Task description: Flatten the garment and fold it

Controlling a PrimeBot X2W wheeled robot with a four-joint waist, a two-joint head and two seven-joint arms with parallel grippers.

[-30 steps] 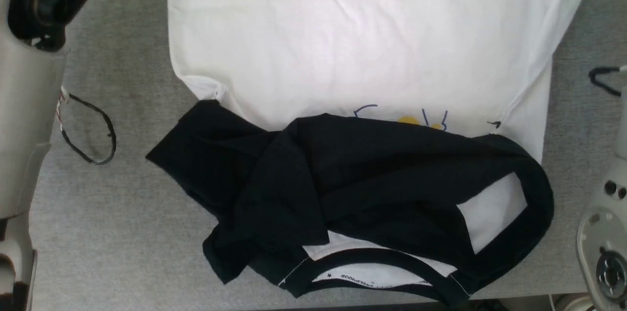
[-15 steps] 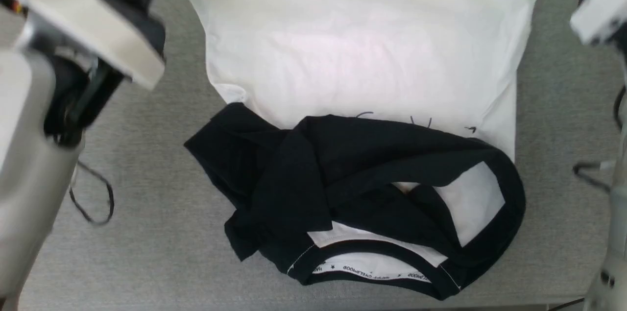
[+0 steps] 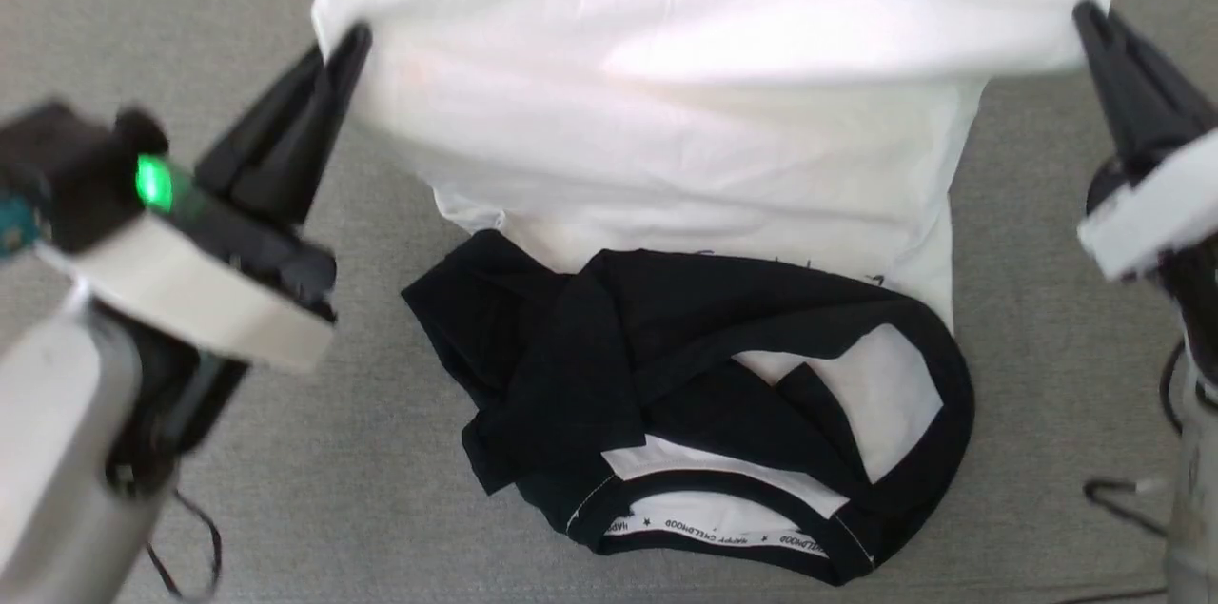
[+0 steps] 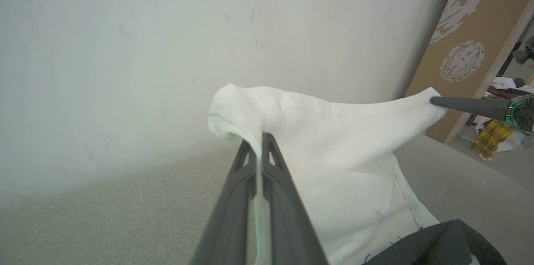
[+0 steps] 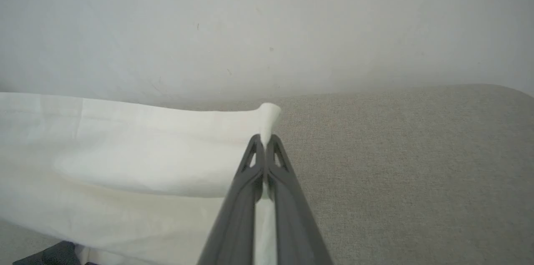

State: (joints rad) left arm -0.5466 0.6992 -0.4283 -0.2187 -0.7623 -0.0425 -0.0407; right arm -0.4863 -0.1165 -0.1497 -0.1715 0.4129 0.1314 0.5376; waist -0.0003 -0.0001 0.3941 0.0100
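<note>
Garment (image 3: 666,138) on grey table (image 3: 285,471): white hem raised off the table. Left gripper (image 3: 350,48) and right gripper (image 3: 1087,19) each pinch a hem corner tight. Its black end lies bunched on the table. Flattening looks underway; folding not yet begun.

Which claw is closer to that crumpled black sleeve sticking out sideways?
Left. The left gripper pinches a hem corner of the garment, on the same side as the black sleeve; the right gripper pinches the opposite corner, across the whole shirt.
</note>
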